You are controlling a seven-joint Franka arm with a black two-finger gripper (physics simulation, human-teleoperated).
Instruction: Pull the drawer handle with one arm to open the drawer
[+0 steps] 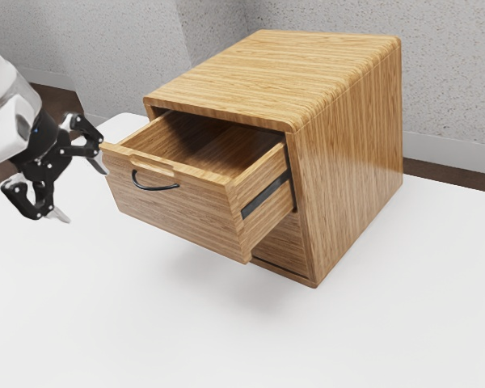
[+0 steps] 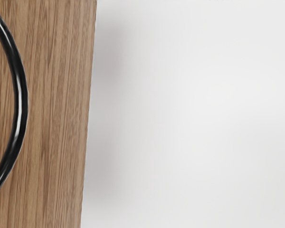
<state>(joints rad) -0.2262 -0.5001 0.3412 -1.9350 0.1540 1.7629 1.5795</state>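
The light bamboo-wood drawer (image 1: 186,206) stands pulled well out of its boxy wooden cabinet (image 1: 347,162) — open. The black two-finger gripper (image 1: 82,192) hangs just beside the drawer front, fingers spread apart and holding nothing — clear of the thin black wire handle (image 1: 149,186), probably to avoid snagging it.

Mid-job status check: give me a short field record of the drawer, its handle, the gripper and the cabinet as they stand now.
drawer: light wooden drawer, standing well out of the cabinet, open
handle: thin black curved wire handle on the drawer front, nothing gripping it
gripper: black two-finger gripper, open, at the exterior view's left of the drawer front, not on the handle
cabinet: light wooden box cabinet, upright on the white table
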